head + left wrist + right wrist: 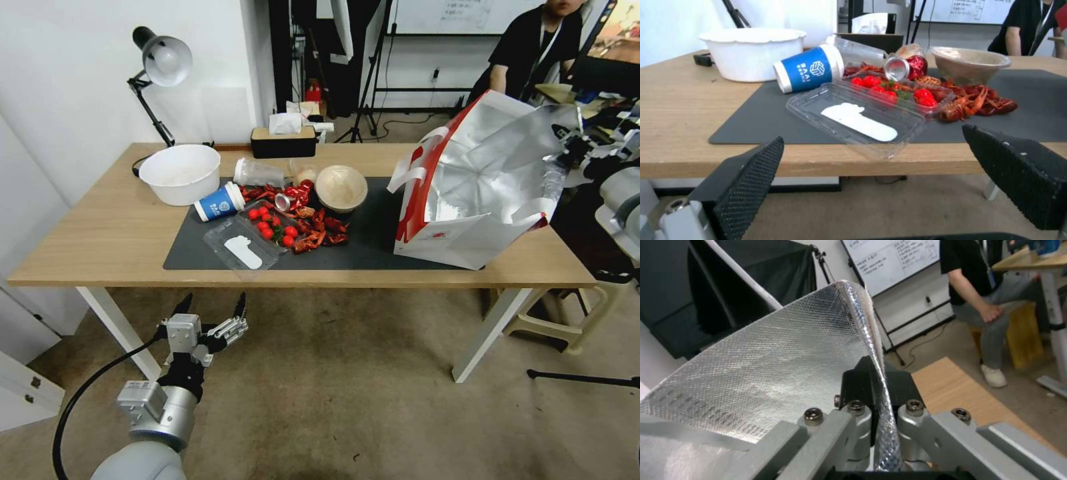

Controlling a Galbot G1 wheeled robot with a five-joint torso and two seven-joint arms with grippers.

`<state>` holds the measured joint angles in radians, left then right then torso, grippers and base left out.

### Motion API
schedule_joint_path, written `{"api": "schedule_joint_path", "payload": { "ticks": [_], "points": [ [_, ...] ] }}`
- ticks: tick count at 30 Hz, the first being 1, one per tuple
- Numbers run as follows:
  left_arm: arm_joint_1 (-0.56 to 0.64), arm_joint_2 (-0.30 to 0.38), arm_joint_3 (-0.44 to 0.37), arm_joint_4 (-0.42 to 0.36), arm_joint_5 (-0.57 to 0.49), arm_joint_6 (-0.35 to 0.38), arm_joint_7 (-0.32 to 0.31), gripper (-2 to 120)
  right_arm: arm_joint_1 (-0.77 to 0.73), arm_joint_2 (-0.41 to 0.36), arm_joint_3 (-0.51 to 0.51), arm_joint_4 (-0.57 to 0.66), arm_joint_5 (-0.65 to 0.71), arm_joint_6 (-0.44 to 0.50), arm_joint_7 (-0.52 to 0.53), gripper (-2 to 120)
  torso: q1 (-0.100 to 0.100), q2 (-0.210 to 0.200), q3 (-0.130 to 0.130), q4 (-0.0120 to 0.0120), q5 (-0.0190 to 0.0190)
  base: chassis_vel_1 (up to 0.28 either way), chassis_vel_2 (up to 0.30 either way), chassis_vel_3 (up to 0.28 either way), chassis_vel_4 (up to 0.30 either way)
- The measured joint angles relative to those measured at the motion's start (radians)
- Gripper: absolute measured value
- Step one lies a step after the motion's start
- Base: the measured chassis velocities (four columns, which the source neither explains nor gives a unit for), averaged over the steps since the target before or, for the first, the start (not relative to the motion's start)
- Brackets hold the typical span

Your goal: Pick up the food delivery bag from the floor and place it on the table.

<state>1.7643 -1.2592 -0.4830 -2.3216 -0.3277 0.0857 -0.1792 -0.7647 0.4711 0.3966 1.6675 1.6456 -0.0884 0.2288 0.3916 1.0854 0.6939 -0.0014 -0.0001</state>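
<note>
The food delivery bag (477,193), white with red edging and silver foil lining, stands tilted on the right part of the table (100,240), its base partly on the dark grey mat (373,233). My right gripper (572,150) is shut on the bag's foil rim (773,373) at its far right top corner, and the pinched rim runs between the black pads (862,380). My left gripper (210,313) hangs open below the table's front edge over the carpet floor (347,400); its black fingers (746,176) frame the table edge.
On the mat lie a clear clamshell with cherry tomatoes (257,233), a blue paper cup (220,202), crayfish shells (313,227), a red can and a brown bowl (341,188). A white bowl (180,173), desk lamp and tissue box stand behind. A stool (547,320) sits right of the table leg.
</note>
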Motion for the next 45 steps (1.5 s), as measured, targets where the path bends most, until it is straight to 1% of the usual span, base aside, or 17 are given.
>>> {"api": "schedule_joint_path", "payload": {
  "ticks": [2,4,5,6,9,10,13,14,15,17,20,21,25,26,28,32,45],
  "points": [
    [0.0,0.0,0.0,0.0,0.0,0.0,0.0,100,0.0,0.0,0.0,0.001,-0.001,0.0,0.002,0,0.0,0.0,0.0,0.0,0.0,0.0,0.0,0.0,0.0],
    [0.0,0.001,-0.001,0.0,-0.001,0.0,0.0,100,-0.001,0.0,0.001,0.003,-0.002,-0.001,0.003,7,0.0,0.0,0.0,0.0,0.0001,0.0,0.0,0.0,0.0],
    [-0.001,0.001,-0.001,0.0,-0.001,0.0,0.0,100,-0.001,0.0,0.001,0.005,-0.003,-0.001,0.004,14,0.0,0.0,0.0,0.0,0.0001,0.0,0.0,0.0,0.0],
    [-0.001,0.001,-0.001,0.0,-0.001,0.0,0.0,100,-0.001,0.0,0.001,0.005,-0.003,-0.001,0.004,14,0.0,0.0,0.0,0.0,0.0001,0.0,0.0,0.0,0.0],
    [-0.001,0.001,-0.001,0.0,-0.002,-0.001,0.0,100,0.0,0.0,0.002,0.009,-0.016,0.0,0.026,30,0.0,0.0,0.0,0.0,0.0001,0.0,0.0,0.0,0.0],
    [-0.001,0.001,-0.001,0.0,-0.002,-0.001,0.0,100,0.0,0.0,0.002,0.009,-0.016,0.0,0.026,30,0.0,0.0,0.0,0.0,0.0001,0.0,0.0,0.0,0.0],
    [0.0,0.001,-0.001,0.0,-0.002,-0.006,0.003,100,-0.006,-0.008,0.014,0.013,-0.041,0.006,0.041,45,0.0,0.0,0.0,0.0001,0.0001,0.0,0.0,0.0,0.0],
    [0.0,0.001,-0.001,0.0,-0.002,-0.006,0.003,100,-0.006,-0.008,0.014,0.013,-0.041,0.006,0.041,45,0.0,0.0,0.0,0.0001,0.0001,0.0,0.0,0.0,0.0],
    [0.001,0.0,0.0,0.0,-0.001,-0.006,0.004,100,-0.016,-0.012,0.025,0.019,-0.042,0.005,0.038,51,0.0,0.0,0.0,0.0,0.0001,0.0,0.0,0.0,0.0],
    [0.001,0.0,0.0,0.0,-0.001,-0.006,0.004,100,-0.019,-0.013,0.028,0.021,-0.042,0.004,0.037,52,0.0,0.0,0.0,0.0,0.0001,0.0,0.0,0.0,0.0],
    [0.009,-0.002,0.0,-0.004,0.003,-0.009,0.004,100,-0.033,-0.015,0.04,0.024,-0.04,0.001,0.031,70,0.0,0.0,0.0,0.0001,0.0001,0.0,0.0,0.0,0.0],
    [0.009,-0.002,0.0,-0.004,0.003,-0.009,0.004,100,-0.033,-0.015,0.04,0.024,-0.04,0.001,0.031,70,0.0,0.0,0.0,0.0001,0.0001,0.0,0.0,0.0,0.0],
    [0.013,-0.005,0.001,-0.011,0.006,-0.011,0.004,100,-0.042,-0.015,0.041,0.031,-0.05,-0.015,0.034,90,0.0,0.0,0.0,0.0,0.0001,0.0,0.0,0.0,0.0],
    [0.013,-0.005,0.001,-0.011,0.006,-0.011,0.004,100,-0.042,-0.015,0.041,0.031,-0.05,-0.015,0.034,90,0.0,0.0,0.0,0.0,0.0001,0.0,0.0,0.0,0.0],
    [0.018,-0.007,0.001,-0.014,0.011,-0.016,0.004,100,-0.042,-0.015,0.041,0.034,-0.051,-0.021,0.035,97,0.0,0.0,0.0,0.0,0.0001,0.0,0.0,0.0,0.0],
    [0.023,-0.008,0.001,-0.018,0.014,-0.019,0.003,100,-0.049,-0.017,0.043,0.042,-0.051,-0.027,0.036,100,0.0,0.0,0.0,0.0,0.0001,0.0,0.0,0.0,0.0],
    [0.025,-0.007,0.0,-0.024,0.015,-0.024,0.001,100,-0.058,-0.024,0.049,0.067,-0.075,-0.033,0.051,100,0.0,0.0,0.0,0.0,0.0001,0.0,0.0,0.0,0.0]
  ]
}}
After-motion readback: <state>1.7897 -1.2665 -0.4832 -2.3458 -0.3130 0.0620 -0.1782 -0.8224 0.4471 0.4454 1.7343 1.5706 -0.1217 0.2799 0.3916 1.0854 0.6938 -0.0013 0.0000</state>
